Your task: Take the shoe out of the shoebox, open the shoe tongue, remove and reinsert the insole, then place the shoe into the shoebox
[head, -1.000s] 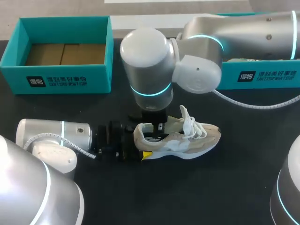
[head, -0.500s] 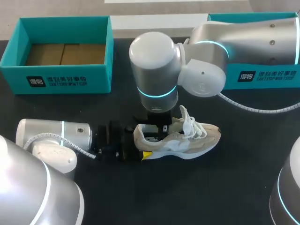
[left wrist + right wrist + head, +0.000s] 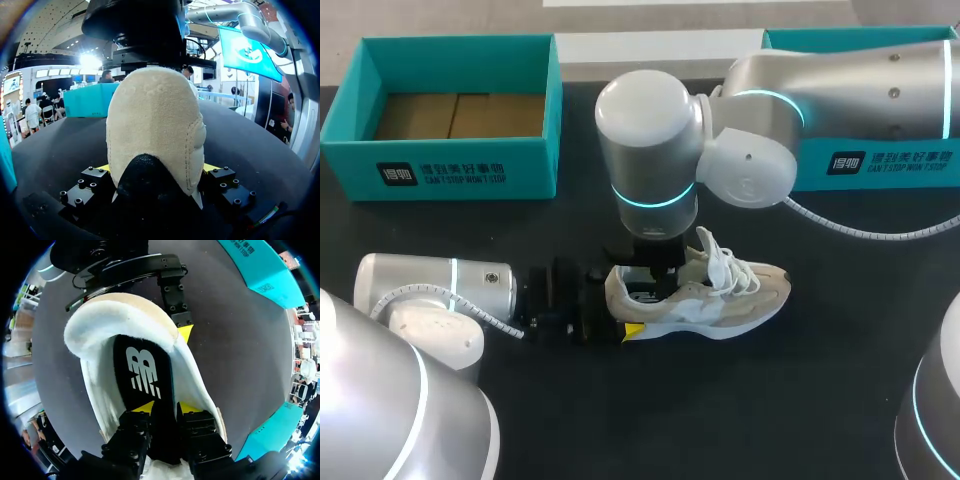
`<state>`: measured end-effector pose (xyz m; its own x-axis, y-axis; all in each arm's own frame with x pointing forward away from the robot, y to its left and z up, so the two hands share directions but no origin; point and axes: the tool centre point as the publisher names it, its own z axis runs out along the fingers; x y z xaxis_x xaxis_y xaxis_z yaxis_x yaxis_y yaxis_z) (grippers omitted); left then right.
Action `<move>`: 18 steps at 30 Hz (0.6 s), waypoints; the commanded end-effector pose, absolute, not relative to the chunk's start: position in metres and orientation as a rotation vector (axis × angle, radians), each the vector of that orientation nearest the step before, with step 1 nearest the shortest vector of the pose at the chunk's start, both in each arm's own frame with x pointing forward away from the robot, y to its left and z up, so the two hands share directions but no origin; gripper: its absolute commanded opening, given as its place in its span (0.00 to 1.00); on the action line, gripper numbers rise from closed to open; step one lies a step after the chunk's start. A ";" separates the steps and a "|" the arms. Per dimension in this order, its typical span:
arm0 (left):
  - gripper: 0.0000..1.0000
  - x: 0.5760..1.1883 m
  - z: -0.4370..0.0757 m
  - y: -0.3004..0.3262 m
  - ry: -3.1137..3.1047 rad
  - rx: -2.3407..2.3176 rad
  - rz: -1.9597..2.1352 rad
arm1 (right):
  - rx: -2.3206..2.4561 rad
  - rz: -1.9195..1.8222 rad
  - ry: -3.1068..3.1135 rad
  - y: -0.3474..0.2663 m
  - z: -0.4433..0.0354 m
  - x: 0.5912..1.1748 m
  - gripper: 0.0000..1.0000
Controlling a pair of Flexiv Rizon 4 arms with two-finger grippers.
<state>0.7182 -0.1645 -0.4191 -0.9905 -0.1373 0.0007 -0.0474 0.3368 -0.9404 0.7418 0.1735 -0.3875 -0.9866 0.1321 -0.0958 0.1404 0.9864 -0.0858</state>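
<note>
The left gripper is clamping the heel of the shoe, and the right gripper is part open at the insole. The lift is best made slowly and straight, with the heel clamp holding firm.

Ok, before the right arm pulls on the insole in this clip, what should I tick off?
1. Shoe out of the shoebox and lying on the table: ok.
2. Left end effector clamped on the shoe's heel from both sides: ok.
3. Right end effector down inside the shoe's opening: ok.
4. Insole exposed and lying in the shoe, ahead of the right end effector: ok.
5. Right end effector actually gripping the insole: not yet.
6. Shoebox open on top for the return: ok.
</note>
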 end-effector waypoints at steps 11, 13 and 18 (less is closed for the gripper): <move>0.00 0.718 -0.419 -0.165 2.505 -0.172 -1.754 | 0.233 -0.202 3.082 0.174 -0.409 0.724 0.00; 0.00 0.718 -0.419 -0.165 2.505 -0.172 -1.754 | 0.268 -0.214 3.059 0.167 -0.400 0.722 0.00; 0.00 0.718 -0.419 -0.165 2.505 -0.172 -1.754 | 0.334 -0.192 3.000 0.155 -0.371 0.722 0.00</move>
<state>0.7177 -0.1648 -0.4191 -0.9907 -0.1363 0.0004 -0.0466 0.3364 -0.9406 0.7309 0.1686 -0.3921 -0.9734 0.2079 -0.0963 0.2197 0.9661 -0.1354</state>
